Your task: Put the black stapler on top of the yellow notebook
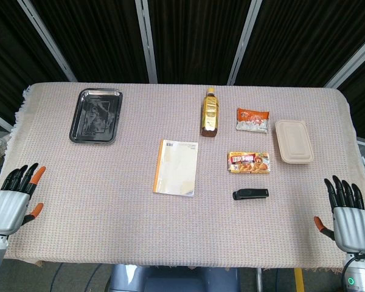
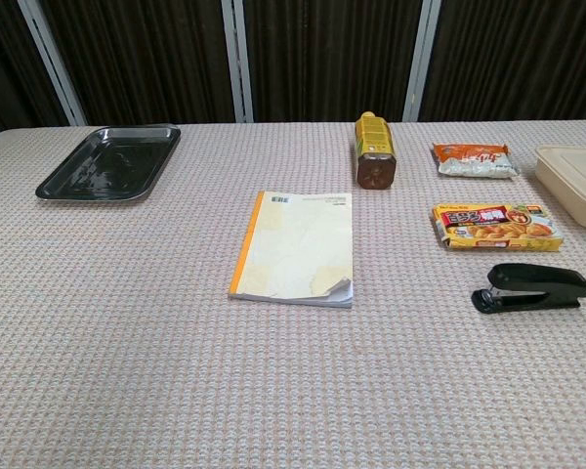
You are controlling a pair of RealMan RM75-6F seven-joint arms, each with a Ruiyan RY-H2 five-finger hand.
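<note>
The black stapler (image 1: pixel 250 194) (image 2: pixel 531 286) lies flat on the cloth, right of centre near the front. The yellow notebook (image 1: pixel 176 167) (image 2: pixel 295 246) lies closed in the middle of the table, a short way left of the stapler. My left hand (image 1: pixel 15 198) hovers at the front left corner with its fingers apart, holding nothing. At the front right corner my right hand (image 1: pixel 347 213) is likewise spread and empty, well right of the stapler. Neither hand appears in the chest view.
A black tray (image 1: pixel 97 115) (image 2: pixel 110 162) sits at the back left. A lying amber bottle (image 1: pixel 210 112) (image 2: pixel 374 149), two snack packets (image 1: pixel 252 120) (image 1: pixel 249 162) and a beige lidded box (image 1: pixel 294 141) (image 2: pixel 576 182) crowd the right half behind the stapler.
</note>
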